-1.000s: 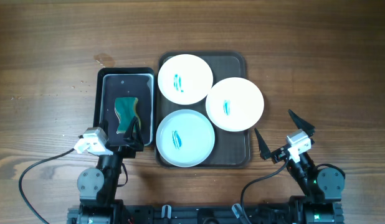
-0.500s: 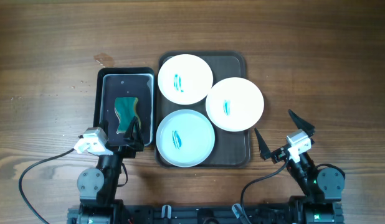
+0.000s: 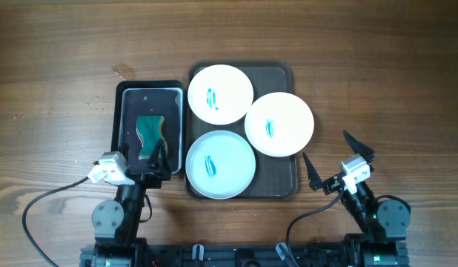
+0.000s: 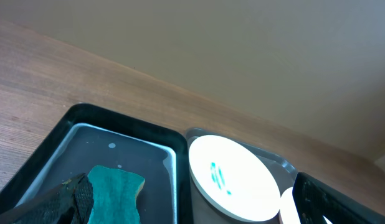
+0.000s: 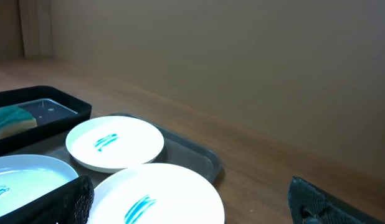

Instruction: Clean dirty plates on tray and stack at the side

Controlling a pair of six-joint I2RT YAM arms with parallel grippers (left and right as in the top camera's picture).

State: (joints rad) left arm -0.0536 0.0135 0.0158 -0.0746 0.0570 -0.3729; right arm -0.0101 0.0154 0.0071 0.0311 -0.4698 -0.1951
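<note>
Nothing has moved since the earlier frames: both arms and every plate sit where they were. On the wooden table (image 3: 58, 59) the tray (image 3: 279, 178) lies at the centre, long side running near to far, with three plates on it. One far plate (image 3: 220, 94) fills the far left corner, a near plate (image 3: 220, 164) fills the near left part, and a right plate (image 3: 279, 124) sits between them on the right, its edge reaching out over the tray's right rim. Each plate has a teal smear at its centre. Where the right plate meets the far plate their rims touch or overlap; which one, I cannot tell.

Just left of the tray, almost touching it, is a black tray (image 3: 118, 111) with a green sponge (image 3: 150, 135) lying in its near half.

Over the near end of the black tray hangs the left gripper (image 3: 147, 163), jaws apart, one finger on either side of the sponge's near edge and gripping nothing. Its wrist view shows a dark finger (image 4: 61, 202) at the lower left beside the sponge (image 4: 114, 190), the other at the lower right, with the far plate (image 4: 233, 177) between them further off.

On the near right, off the tray and above bare table, the right gripper (image 3: 335, 159) stands with jaws spread wide and empty. Its camera looks across the right plate (image 5: 158, 196) towards the far plate (image 5: 114, 143), with the near plate (image 5: 24, 177) at the left edge
</note>
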